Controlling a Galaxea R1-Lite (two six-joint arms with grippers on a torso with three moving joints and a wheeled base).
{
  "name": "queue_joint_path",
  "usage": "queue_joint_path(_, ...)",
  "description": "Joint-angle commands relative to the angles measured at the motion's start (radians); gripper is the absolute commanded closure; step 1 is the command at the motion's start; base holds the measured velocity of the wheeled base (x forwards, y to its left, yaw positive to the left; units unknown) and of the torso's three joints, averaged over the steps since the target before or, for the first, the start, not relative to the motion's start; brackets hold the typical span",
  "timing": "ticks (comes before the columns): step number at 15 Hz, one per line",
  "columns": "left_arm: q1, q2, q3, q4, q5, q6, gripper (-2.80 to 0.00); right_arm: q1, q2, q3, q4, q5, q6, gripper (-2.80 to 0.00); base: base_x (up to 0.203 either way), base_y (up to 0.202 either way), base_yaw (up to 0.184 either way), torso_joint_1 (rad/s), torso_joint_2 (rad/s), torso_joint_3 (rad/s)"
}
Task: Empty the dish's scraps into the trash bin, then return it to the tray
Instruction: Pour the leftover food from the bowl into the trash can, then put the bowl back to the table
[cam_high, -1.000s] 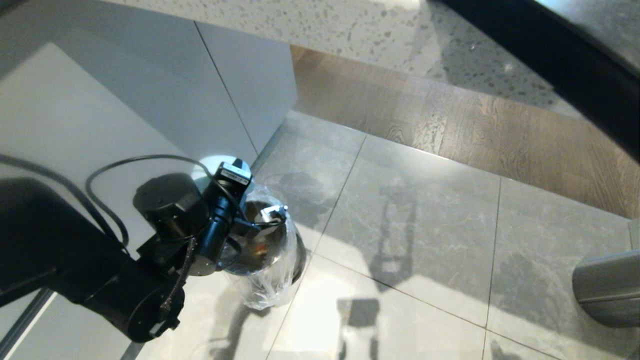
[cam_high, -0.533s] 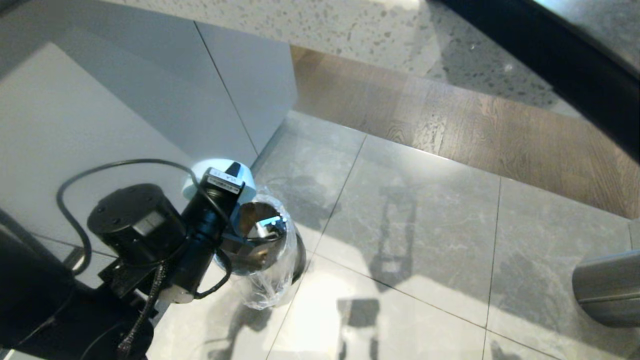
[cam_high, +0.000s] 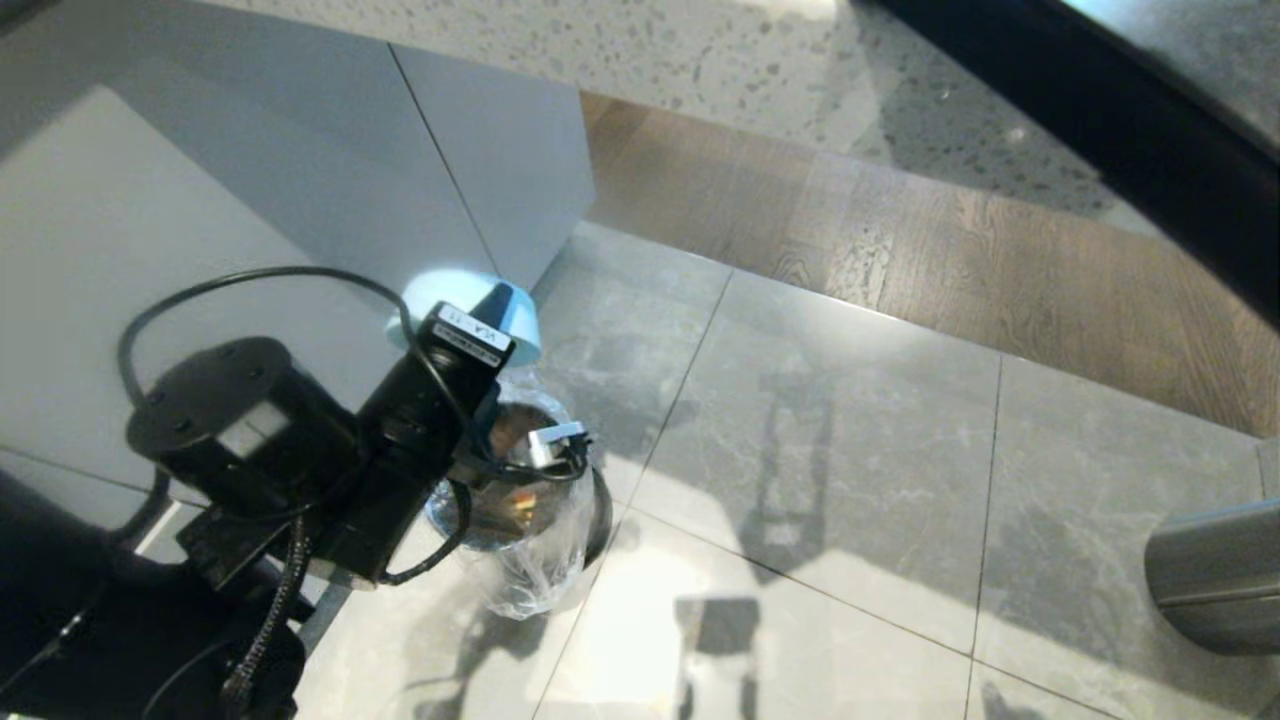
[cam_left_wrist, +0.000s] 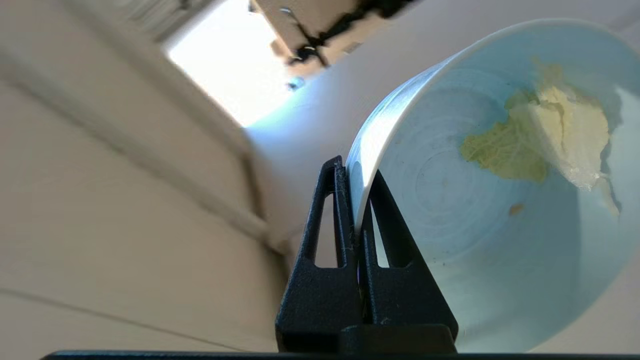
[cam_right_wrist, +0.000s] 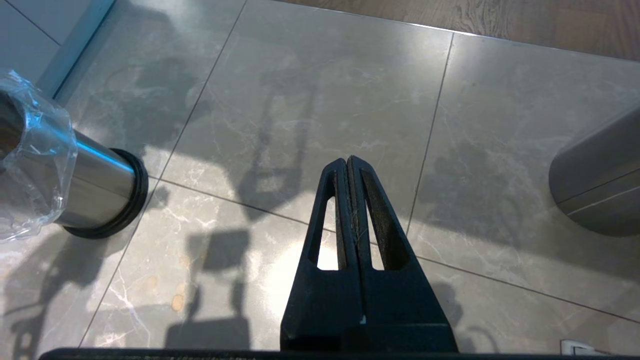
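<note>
My left gripper (cam_left_wrist: 352, 172) is shut on the rim of the dish (cam_left_wrist: 500, 235), a pale blue-white bowl tipped steeply on its side. A few scraps (cam_left_wrist: 540, 135), pale yellow-green cabbage pieces, cling to its inner wall. In the head view the dish (cam_high: 440, 300) hangs just above the far-left side of the trash bin (cam_high: 535, 500), a shiny steel cylinder lined with a crinkled clear bag. The trash bin (cam_right_wrist: 95, 195) also shows in the right wrist view. My right gripper (cam_right_wrist: 350, 161) is shut and empty, parked over the floor tiles. The tray is out of view.
A pale grey cabinet front (cam_high: 300, 180) stands right behind the bin. A larger dark grey cylinder (cam_high: 1215, 575) sits at the right on the grey floor tiles (cam_high: 820, 440). Wooden flooring (cam_high: 900, 240) lies beyond.
My left arm has swung and lifted, carrying the dish up off the bin's mouth toward the cabinet. More of the dish now shows above the wrist. The right arm is still.
</note>
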Motion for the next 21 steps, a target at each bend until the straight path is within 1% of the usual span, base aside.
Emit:
queue_joint_path(1, -0.009, -0.003, 0.027, -0.046, -0.033, 0.039, 0.0, 0.0, 0.0, 0.0, 0.0, 0.0, 0.001, 0.0, 0.0, 0.0, 0.0, 0.0, 0.0, 0.0)
queue_joint_path(2, -0.009, -0.009, 0.038, -0.046, -0.038, 0.045, 0.0, 0.0, 0.0, 0.0, -0.001, 0.0, 0.001, 0.0, 0.0, 0.0, 0.0, 0.0, 0.0, 0.0)
queue_joint_path(3, -0.009, -0.009, 0.017, -0.046, -0.042, 0.056, 0.0, 0.0, 0.0, 0.0, 0.0, 0.0, 0.001, 0.0, 0.0, 0.0, 0.0, 0.0, 0.0, 0.0)
queue_joint_path(5, -0.006, -0.011, 0.021, -0.047, -0.044, 0.068, 0.0, 0.0, 0.0, 0.0, 0.0, 0.0, 0.001, 0.0, 0.0, 0.0, 0.0, 0.0, 0.0, 0.0)
queue_joint_path(7, -0.004, -0.012, 0.046, -0.047, -0.045, 0.076, 0.0, 0.0, 0.0, 0.0, 0.0, 0.0, 0.001, 0.0, 0.0, 0.0, 0.0, 0.0, 0.0, 0.0)
queue_joint_path(9, 0.003, -0.027, -0.014, -0.047, -0.046, 0.088, 0.0, 0.0, 0.0, 0.0, 0.0, 0.0, 0.001, 0.0, 0.0, 0.0, 0.0, 0.0, 0.0, 0.0)
queue_joint_path(11, 0.007, -0.051, -0.038, -0.047, -0.047, 0.11, 0.0, 0.0, 0.0, 0.0, -0.001, 0.0, 0.001, 0.0, 0.0, 0.0, 0.0, 0.0, 0.0, 0.0)
queue_joint_path(14, 0.004, -0.094, 0.011, -0.047, -0.047, 0.147, 0.0, 0.0, 0.0, 0.0, 0.0, 0.0, 0.001, 0.0, 0.0, 0.0, 0.0, 0.0, 0.0, 0.0)
queue_joint_path(17, 0.009, -0.13, -0.028, -0.047, -0.048, 0.175, 0.0, 0.0, 0.001, 0.0, -0.001, 0.0, 0.001, 0.0, 0.0, 0.0, 0.0, 0.0, 0.0, 0.0)
queue_joint_path(18, 0.007, -0.141, -0.009, -0.047, -0.047, 0.186, 0.0, 0.0, 0.0, 0.0, 0.0, 0.0, 0.001, 0.0, 0.0, 0.0, 0.0, 0.0, 0.0, 0.0)
queue_joint_path(20, 0.003, -0.165, -0.016, -0.047, -0.049, 0.209, 0.0, 0.0, 0.0, 0.0, -0.001, 0.0, 0.001, 0.0, 0.0, 0.0, 0.0, 0.0, 0.0, 0.0)
queue_joint_path(21, 0.002, -0.179, -0.019, -0.047, -0.049, 0.209, 0.0, 0.0, 0.0, 0.0, -0.001, 0.0, 0.001, 0.0, 0.0, 0.0, 0.0, 0.0, 0.0, 0.0)
